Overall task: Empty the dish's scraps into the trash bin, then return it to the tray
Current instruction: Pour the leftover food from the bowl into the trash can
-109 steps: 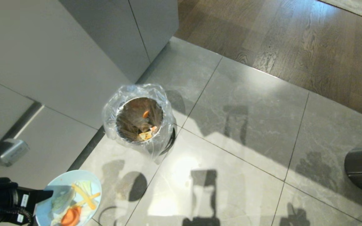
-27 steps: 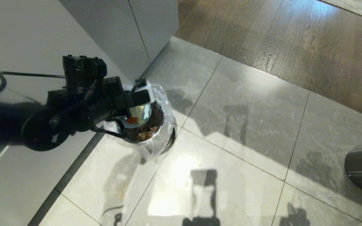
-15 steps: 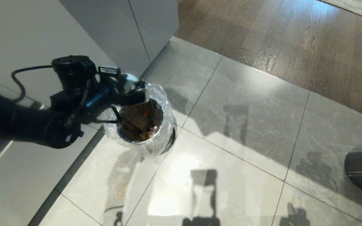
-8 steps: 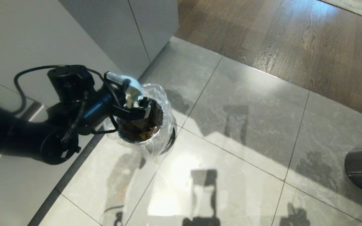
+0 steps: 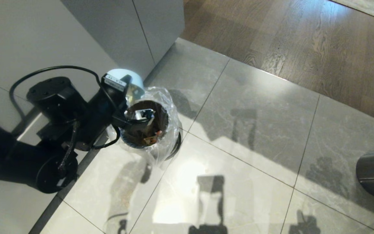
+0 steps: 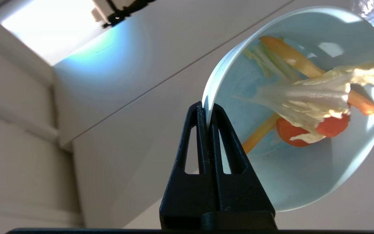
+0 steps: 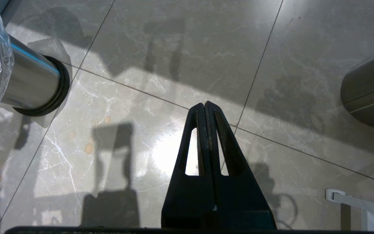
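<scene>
Dump step, not finished. Left end effector [image 6: 208,112] is clamped tight on the rim of the dish [image 6: 304,182], which is tipped steeply at the far edge of the trash bin [image 5: 146,125], centre-left of the head view. The scraps [image 6: 307,100] cling inside the dish. Next likely needs more tilt or a shake. Right end effector [image 7: 205,107] is closed and empty over the floor.
</scene>
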Controlling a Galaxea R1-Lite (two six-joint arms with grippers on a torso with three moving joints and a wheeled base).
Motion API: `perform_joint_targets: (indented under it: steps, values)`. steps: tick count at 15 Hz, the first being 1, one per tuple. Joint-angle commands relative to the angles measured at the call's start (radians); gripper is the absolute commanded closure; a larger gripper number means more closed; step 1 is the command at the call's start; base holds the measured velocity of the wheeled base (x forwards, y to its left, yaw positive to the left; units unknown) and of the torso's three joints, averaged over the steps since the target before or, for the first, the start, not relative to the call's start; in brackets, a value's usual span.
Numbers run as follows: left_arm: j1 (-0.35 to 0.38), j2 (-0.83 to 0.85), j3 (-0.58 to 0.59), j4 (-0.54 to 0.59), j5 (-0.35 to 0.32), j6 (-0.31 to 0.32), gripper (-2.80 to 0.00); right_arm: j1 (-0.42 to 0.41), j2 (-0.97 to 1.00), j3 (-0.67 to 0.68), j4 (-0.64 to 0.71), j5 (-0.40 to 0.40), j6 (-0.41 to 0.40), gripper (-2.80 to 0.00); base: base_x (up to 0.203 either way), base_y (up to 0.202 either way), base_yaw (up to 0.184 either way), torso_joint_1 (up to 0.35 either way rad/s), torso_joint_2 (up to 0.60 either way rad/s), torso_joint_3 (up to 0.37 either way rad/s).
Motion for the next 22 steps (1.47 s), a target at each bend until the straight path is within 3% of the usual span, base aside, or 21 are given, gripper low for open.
perform_joint_targets:
  steps: [1, 4, 8, 15, 19, 22]
  values:
    - [-0.007, -0.007, 0.049, -0.092, 0.001, 0.024, 0.00, 0.000, 0.001, 0.000, 0.000, -0.001, 0.001, 0.00, 0.000, 0.000, 0.000, 0.000, 0.00, 0.000]
    - [-0.015, -0.022, 0.109, -0.135, 0.001, 0.037, 0.00, 0.000, 0.000, 0.000, 0.000, -0.001, 0.001, 0.00, 0.000, 0.000, 0.000, 0.000, 0.00, 0.000]
    - [-0.043, -0.019, 0.115, -0.146, 0.001, 0.089, 0.00, 0.000, 0.001, 0.000, 0.000, -0.001, 0.001, 0.00, 0.000, 0.000, 0.000, 0.000, 0.00, 0.000]
    - [-0.054, -0.024, 0.131, -0.234, -0.016, 0.126, 0.00, 0.000, 0.000, 0.000, 0.000, -0.001, 0.001, 0.00, 0.000, 0.000, 0.000, 0.000, 0.00, 0.000]
    - [-0.135, -0.032, 0.137, -0.233, -0.047, 0.184, 0.00, 0.000, 0.001, 0.000, 0.000, -0.001, 0.001, 0.00, 0.000, 0.000, 0.000, 0.000, 0.00, 0.000]
    - [-0.141, -0.053, 0.153, -0.236, -0.057, 0.218, 0.00, 0.000, 0.001, 0.000, 0.000, -0.001, 0.001, 0.00, 0.000, 0.000, 0.000, 0.000, 0.00, 0.000]
